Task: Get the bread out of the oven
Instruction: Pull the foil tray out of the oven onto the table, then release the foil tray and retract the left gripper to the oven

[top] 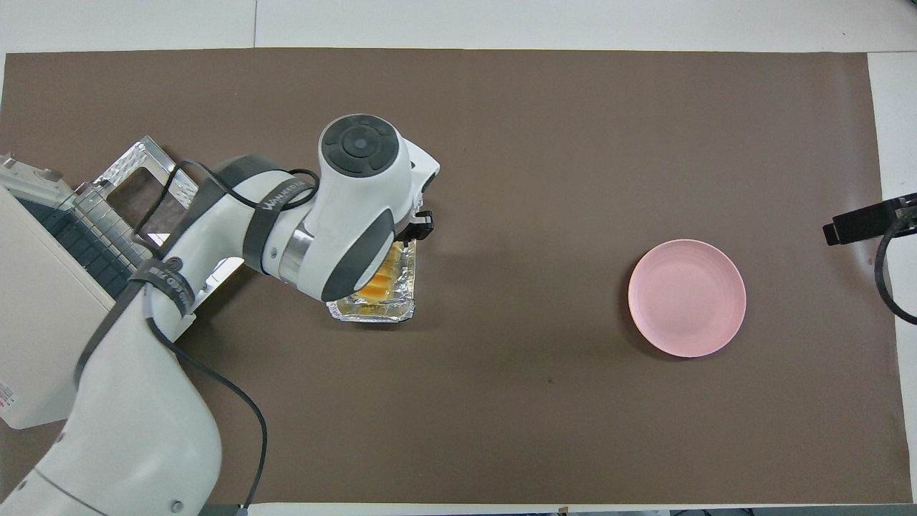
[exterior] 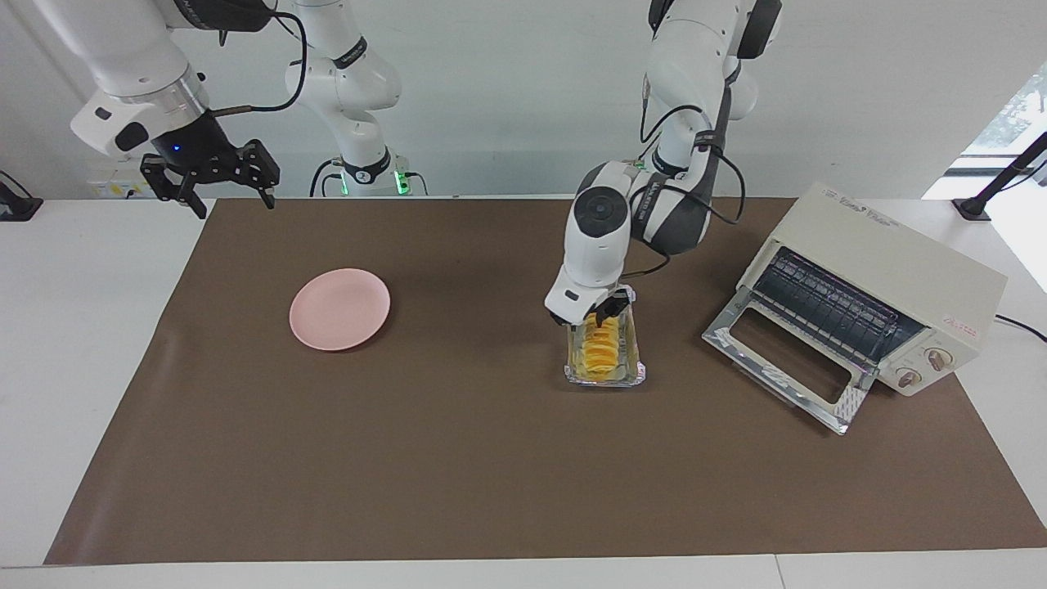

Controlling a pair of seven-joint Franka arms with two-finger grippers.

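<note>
The bread [exterior: 603,348] lies in its foil tray [exterior: 635,374], which sits flat on the brown mat [exterior: 409,458] near the middle of the table [exterior: 82,327], already out of the oven [exterior: 891,270]. Directions below use a clock face laid on the facing view, twelve toward the robots.

The left pincer [exterior: 590,317] hangs low over the tray's twelve o'clock end. Its fingers are parted and seem to grip nothing, with the loaf's first ridges showing between them. This looks like the let-go after setting the tray down. To finish it well, the fingers should probably open wide enough to clear the crinkled rim, then rise straight up. Foil is light and snags easily, so a sideways pull could drag or tip the tray.

At three o'clock the oven's drop door [exterior: 785,360] lies open on the mat, near the tray but apart from it; that is the tight side. The pink plate [exterior: 339,309] sits well apart at nine o'clock with bare mat between, and six o'clock is bare mat to the table's edge.

The right pincer [exterior: 208,176] waits wide open and holding nothing, up over the mat's ten o'clock corner.
</note>
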